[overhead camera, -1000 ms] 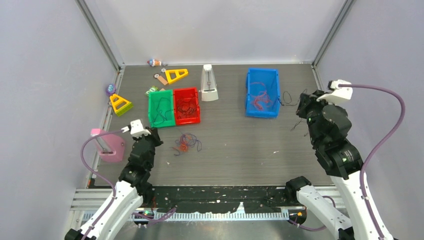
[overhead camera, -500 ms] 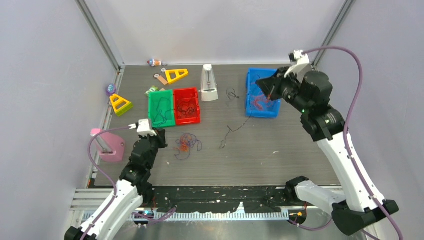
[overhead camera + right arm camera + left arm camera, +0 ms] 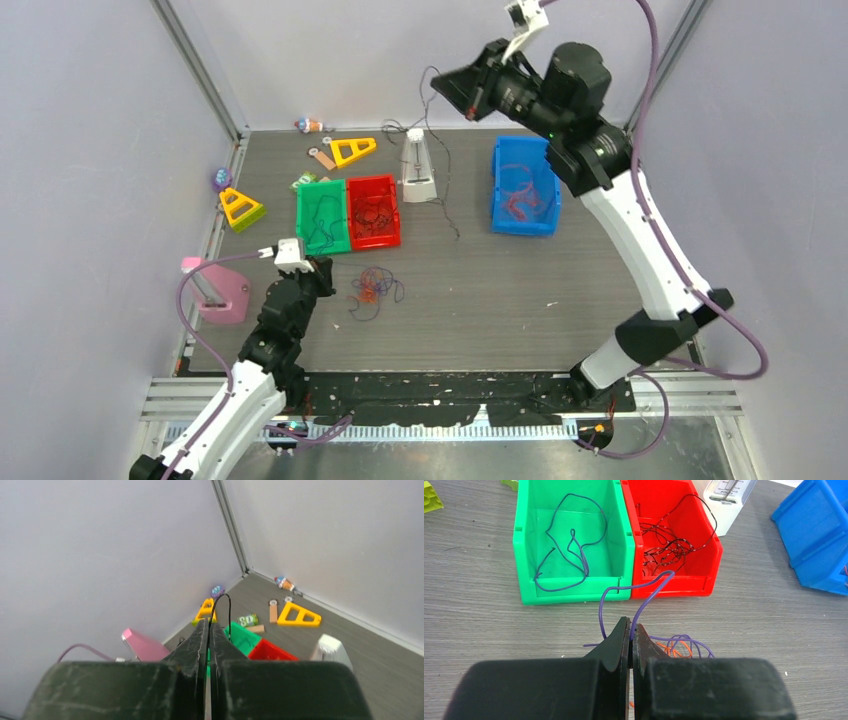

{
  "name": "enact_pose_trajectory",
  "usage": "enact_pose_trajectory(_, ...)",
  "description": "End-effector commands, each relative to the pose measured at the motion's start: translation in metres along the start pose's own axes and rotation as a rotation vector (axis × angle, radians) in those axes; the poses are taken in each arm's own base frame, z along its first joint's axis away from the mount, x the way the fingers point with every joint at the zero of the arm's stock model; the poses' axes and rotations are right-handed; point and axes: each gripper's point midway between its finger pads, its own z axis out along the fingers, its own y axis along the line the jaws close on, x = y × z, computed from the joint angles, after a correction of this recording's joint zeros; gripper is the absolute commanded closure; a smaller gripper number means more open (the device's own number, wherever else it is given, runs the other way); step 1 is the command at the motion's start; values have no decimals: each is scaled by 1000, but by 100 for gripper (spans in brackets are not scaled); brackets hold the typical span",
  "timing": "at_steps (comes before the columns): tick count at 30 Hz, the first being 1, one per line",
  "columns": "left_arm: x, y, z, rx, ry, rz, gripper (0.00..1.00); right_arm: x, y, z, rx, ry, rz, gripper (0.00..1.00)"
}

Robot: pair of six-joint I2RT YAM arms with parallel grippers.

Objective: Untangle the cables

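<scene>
**A:** Where do the cables stand?

**B:** The tangled cables (image 3: 372,288) lie on the table (image 3: 500,300), near the front of the green bin (image 3: 524,540) and the red bin (image 3: 674,586). What shows in the clump is orange-red and purple. One purple strand (image 3: 644,597) arches up out of it, and the left gripper (image 3: 630,630) has its fingers pressed together on that strand, low over the clump.

**A:** And the other arm?

**B:** The right gripper (image 3: 209,625) is high above the far side of the table, pinching a black cable (image 3: 443,170). The cable hangs down past the white metronome (image 3: 418,170), and its lower end is well apart from the clump. I can't tell whether that end touches the table.

**A:** So which step is this?

**B:** Sorting by colour, I'd say. A purple strand lies in the green bin, black ones in the red, orange-red ones in the blue bin (image 3: 503,190). The black cable looks free and is probably bound for the red bin.

**A:** What does that call for?

**B:** Bringing the right gripper down over the red bin, low enough that the whole dangling length goes inside before the fingers part. After that the left can draw the purple strand up slowly, since the orange-red loops may come with it.
</scene>
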Motion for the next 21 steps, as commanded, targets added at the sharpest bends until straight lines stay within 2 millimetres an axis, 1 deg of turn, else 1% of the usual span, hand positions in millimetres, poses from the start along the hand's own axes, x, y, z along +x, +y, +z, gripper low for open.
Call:
enact_pose_trajectory(1,-10,-5,1,21,-34,10,100,-44,23,19,-74,-104,-12,95)
enact_pose_trajectory(2,-11,-5,1,21,-34,10,100,-49,24,23,-84,-119,-13,94)
enact_pose_trajectory(3,-10,-5,1,23,-35,10,100,-51,23,32,-93,-129,-4,95)
enact_pose_trajectory(4,-10,-5,1,22,-34,11,100,-57,26,36,-108,-154,-6,95)
enact_pose_trajectory(5,-10,-5,2,23,-34,12,100,-58,24,44,-114,-162,5,95)
enact_pose_trajectory(6,-10,-5,2,23,-33,11,100,-63,26,47,-128,-187,4,95)
enact_pose_trajectory(7,-10,-5,2,23,-32,11,100,-63,24,54,-136,-193,21,94)
enact_pose_trajectory(8,-10,-5,2,25,-31,12,100,-68,26,58,-151,-220,20,94)
enact_pose_trajectory(9,-10,-5,2,24,-31,13,100,-71,25,65,-167,-242,34,95)
enact_pose_trajectory(10,-9,-5,2,23,-29,14,100,-65,21,75,-169,-239,46,94)
enact_pose_trajectory(11,-9,-5,2,23,-29,14,100,-72,25,76,-188,-270,54,94)
enact_pose_trajectory(12,-9,-5,2,22,-29,15,100,-64,19,87,-187,-260,77,95)
enact_pose_trajectory(13,-9,-5,2,23,-29,15,100,-68,19,89,-195,-283,77,95)
enact_pose_trajectory(14,-10,-5,2,21,-30,15,100,-58,13,99,-190,-267,97,95)
enact_pose_trajectory(15,-9,-4,2,20,-30,16,100,-61,14,101,-200,-289,93,95)
enact_pose_trajectory(16,-10,-4,2,19,-33,16,100,-52,8,110,-197,-277,107,95)
enact_pose_trajectory(17,-10,-4,2,18,-33,16,100,-48,6,114,-195,-274,113,95)
enact_pose_trajectory(20,-11,-3,2,13,-36,17,100,-19,-7,133,-179,-229,133,94)
enact_pose_trajectory(21,-11,-3,2,14,-37,17,100,-7,-11,139,-172,-209,140,95)
